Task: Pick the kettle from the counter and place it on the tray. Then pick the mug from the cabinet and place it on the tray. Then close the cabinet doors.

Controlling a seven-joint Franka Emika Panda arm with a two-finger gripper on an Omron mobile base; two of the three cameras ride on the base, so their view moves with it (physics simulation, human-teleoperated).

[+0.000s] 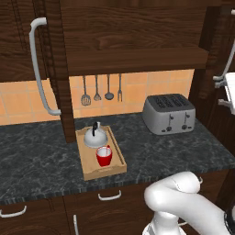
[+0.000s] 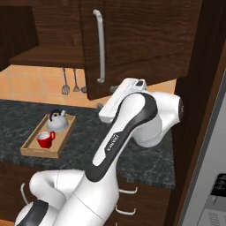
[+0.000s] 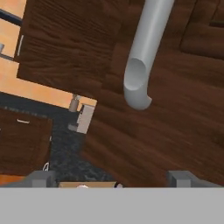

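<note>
The silver-white kettle (image 1: 95,136) (image 2: 57,120) and the red mug (image 1: 104,156) (image 2: 44,139) both stand on the wooden tray (image 1: 120,157) (image 2: 31,149), which lies on the dark counter (image 1: 36,151). The cabinet (image 1: 133,57) stands open, its shelf bare. Its left door (image 1: 18,41) is swung out at the left, and its right door (image 2: 141,39) (image 3: 65,48) hangs in front of my arm. My gripper (image 3: 113,179) is open and holds nothing. It sits close to the right door's wood face, just below the lower end of the silver bar handle (image 3: 140,65) (image 2: 100,44).
A boxy silver toaster (image 1: 168,113) stands on the counter right of the tray. Several utensils (image 1: 101,89) hang on the tiled back wall. Lower drawers with silver pulls (image 1: 109,196) run under the counter edge. A tall dark panel (image 2: 198,110) rises at the right.
</note>
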